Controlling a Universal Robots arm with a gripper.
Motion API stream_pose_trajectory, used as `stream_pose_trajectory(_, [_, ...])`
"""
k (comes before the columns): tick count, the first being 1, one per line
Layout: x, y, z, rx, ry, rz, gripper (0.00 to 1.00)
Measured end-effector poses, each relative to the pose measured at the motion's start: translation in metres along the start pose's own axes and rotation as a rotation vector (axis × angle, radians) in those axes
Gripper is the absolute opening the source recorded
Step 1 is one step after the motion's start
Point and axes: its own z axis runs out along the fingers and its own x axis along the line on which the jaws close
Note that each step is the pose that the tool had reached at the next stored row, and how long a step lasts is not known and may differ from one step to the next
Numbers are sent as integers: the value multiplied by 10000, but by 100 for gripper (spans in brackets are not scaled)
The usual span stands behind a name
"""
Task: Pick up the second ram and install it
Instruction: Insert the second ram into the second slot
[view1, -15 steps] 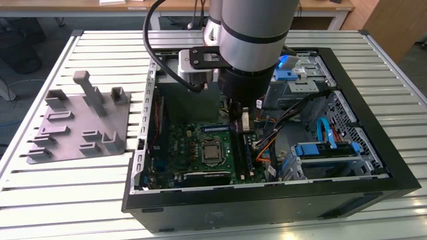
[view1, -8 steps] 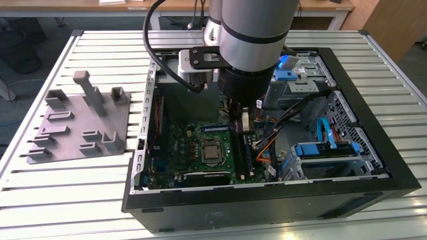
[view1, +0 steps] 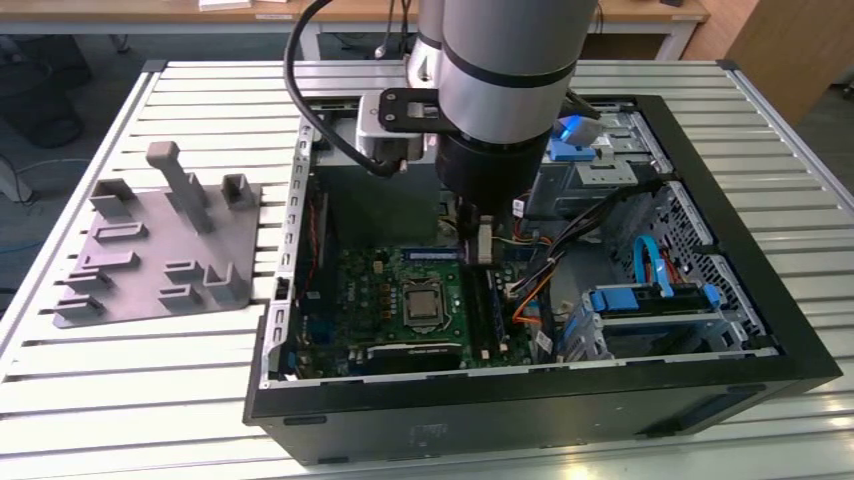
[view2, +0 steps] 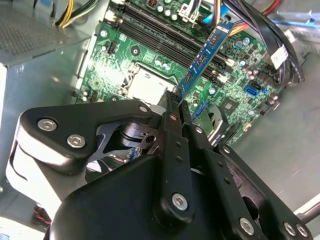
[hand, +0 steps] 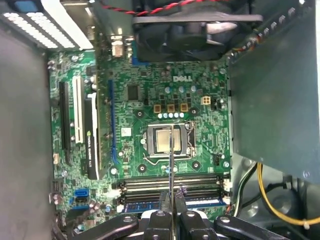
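The second ram (view2: 202, 57) was a long, thin blue board with a row of black chips along its face. The jaws pinched it near its middle, so the stick stuck out on both sides of them, above the green motherboard (view2: 145, 60). One end hung over the long black slots (view2: 165, 36); whether it touched them could not be told. In the first wrist view the second ram (hand: 171, 160) appeared edge-on, a pale thin line.
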Motion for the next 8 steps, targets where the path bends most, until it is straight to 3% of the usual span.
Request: stream_pose_trajectory(8, [0, 0, 2, 73, -2, 1175, 14])
